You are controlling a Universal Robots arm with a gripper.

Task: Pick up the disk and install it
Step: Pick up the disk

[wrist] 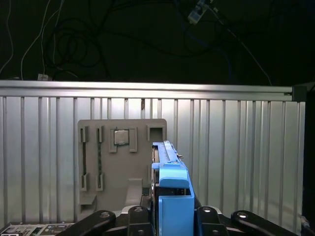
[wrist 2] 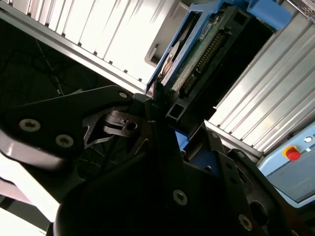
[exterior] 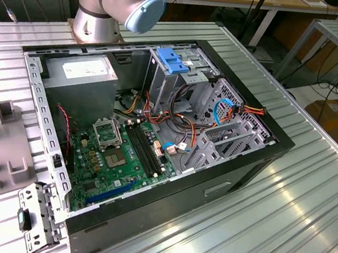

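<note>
— Question: where's the disk?
— Up off the table, in the pincer. In the first wrist view it stands on edge between the two dark fingers, with the end of its blue carrier facing the camera.
— So the pincer has hold of it?
— Yes, it's pinching the disk from both sides. The second wrist view shows the disk from its underside: green circuit board, a row of connector pins and the blue frame around them, with the pincer's dark metal closed on its near end.
— What lies around it?
— Beyond the disk, flat on the ribbed metal table, there's a grey holder plate. It has a square processor chip in one pocket and two thin green sticks in slots. The plate sits near the table's edge, and past that edge is dark floor with loose cables.
— And the computer?
— In the exterior view the open case lies in the middle of the table, its green motherboard showing. A grey metal box with a white sticker fills the corner of the case nearest the arm's base. A bare blue bracket sits on top of the drive cage along the case's far side. A perforated metal bracket lies on the table just beside the case's near corner, at the exterior view's left.
</note>
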